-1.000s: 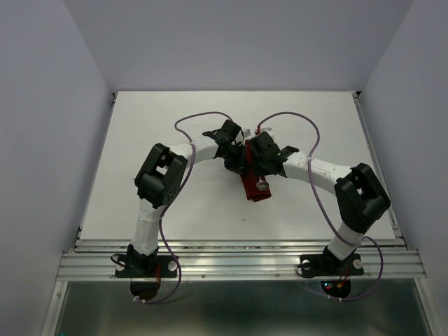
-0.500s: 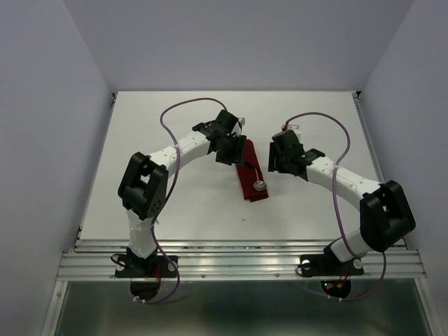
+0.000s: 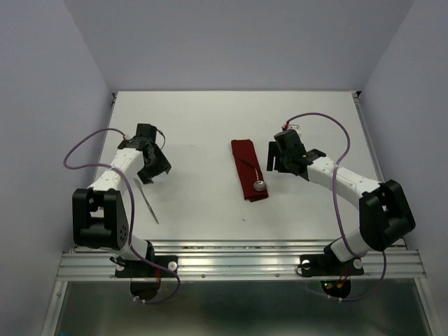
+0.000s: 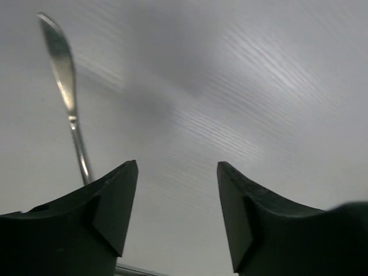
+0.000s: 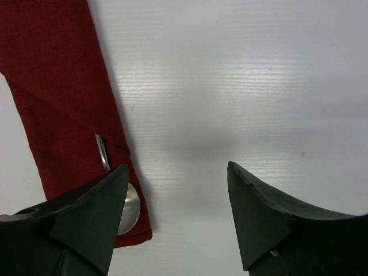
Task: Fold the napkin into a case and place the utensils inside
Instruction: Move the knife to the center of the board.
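The dark red napkin (image 3: 246, 166) lies folded as a narrow case in the middle of the table, also seen in the right wrist view (image 5: 57, 86). The spoon's bowl (image 3: 260, 185) (image 5: 132, 202) rests on the case's near end, and its handle runs in under the fold. The thin straight utensil (image 3: 145, 199) (image 4: 64, 69) lies bare on the table at the left. My left gripper (image 3: 155, 173) (image 4: 177, 168) hangs open just beyond that utensil's far end, holding nothing. Just right of the case, my right gripper (image 3: 273, 159) (image 5: 178, 169) stands open and empty.
White table (image 3: 210, 119) with raised rails along its left and right sides and a metal rail along the near edge (image 3: 238, 259). Purple cables loop over both arms.
Both grippers have opened and left the case. The left arm swung far left to the straight utensil. The right arm drew back to the right, then held still.
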You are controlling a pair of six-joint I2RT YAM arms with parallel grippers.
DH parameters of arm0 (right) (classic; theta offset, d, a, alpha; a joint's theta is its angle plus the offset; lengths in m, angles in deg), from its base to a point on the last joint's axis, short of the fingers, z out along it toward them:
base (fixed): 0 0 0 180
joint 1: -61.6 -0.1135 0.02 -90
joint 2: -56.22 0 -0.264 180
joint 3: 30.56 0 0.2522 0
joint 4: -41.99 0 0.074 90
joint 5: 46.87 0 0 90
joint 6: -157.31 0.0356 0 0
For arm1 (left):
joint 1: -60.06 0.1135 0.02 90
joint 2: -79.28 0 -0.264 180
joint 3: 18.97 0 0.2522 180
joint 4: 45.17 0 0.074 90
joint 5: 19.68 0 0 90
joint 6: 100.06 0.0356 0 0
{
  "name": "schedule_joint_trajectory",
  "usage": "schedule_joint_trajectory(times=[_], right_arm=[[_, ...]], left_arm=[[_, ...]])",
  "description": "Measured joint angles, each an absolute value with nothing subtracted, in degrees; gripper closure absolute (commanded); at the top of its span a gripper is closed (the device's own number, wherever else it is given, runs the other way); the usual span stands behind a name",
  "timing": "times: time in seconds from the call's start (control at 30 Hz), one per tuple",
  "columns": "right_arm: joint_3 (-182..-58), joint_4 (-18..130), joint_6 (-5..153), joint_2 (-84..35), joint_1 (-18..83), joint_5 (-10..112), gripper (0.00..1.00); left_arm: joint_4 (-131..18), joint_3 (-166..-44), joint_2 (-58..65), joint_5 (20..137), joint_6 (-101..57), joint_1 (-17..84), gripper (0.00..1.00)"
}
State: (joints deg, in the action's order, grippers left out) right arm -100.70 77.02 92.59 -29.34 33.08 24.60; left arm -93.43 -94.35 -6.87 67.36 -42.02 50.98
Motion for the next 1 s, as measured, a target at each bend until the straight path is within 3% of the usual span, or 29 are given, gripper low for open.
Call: schedule_joint_trajectory(times=[0.13, 0.23, 0.53, 0.57, 0.6, 0.67, 0.8, 1.0], right_arm=[[-100.6, 76.2, 92.6, -29.6, 33.1, 26.0, 0.25], [-100.6, 75.6, 92.6, -29.7, 33.1, 27.4, 0.24], [-100.6, 74.8, 92.6, -29.7, 33.1, 28.3, 0.24], [-100.6, 74.7, 92.6, -29.7, 33.1, 28.4, 0.24], [-100.6, 74.7, 92.6, -29.7, 33.1, 28.4, 0.24], [-100.6, 74.7, 92.6, -29.7, 33.1, 28.4, 0.24], [-100.6, 74.7, 92.6, -29.7, 33.1, 28.4, 0.24], [-100.6, 74.8, 92.8, -29.7, 33.1, 28.6, 0.24]], left_arm=[[-95.9, -89.0, -4.0, 63.5, -47.3, 57.3, 0.07], [-96.5, -86.1, -2.2, 62.8, -49.9, 61.6, 0.04], [-92.2, -79.2, -4.6, 65.3, -52.8, 66.4, 0.21], [-91.5, -78.3, -5.3, 65.7, -52.8, 66.4, 0.26], [-91.9, -78.0, -5.8, 65.7, -52.9, 66.4, 0.37], [-91.4, -77.6, -5.5, 65.8, -52.8, 66.4, 0.46], [-90.5, -77.8, -5.6, 66.3, -52.4, 64.6, 0.46], [-86.8, -85.3, -12.8, 69.0, -49.7, 51.5, 0.46]])
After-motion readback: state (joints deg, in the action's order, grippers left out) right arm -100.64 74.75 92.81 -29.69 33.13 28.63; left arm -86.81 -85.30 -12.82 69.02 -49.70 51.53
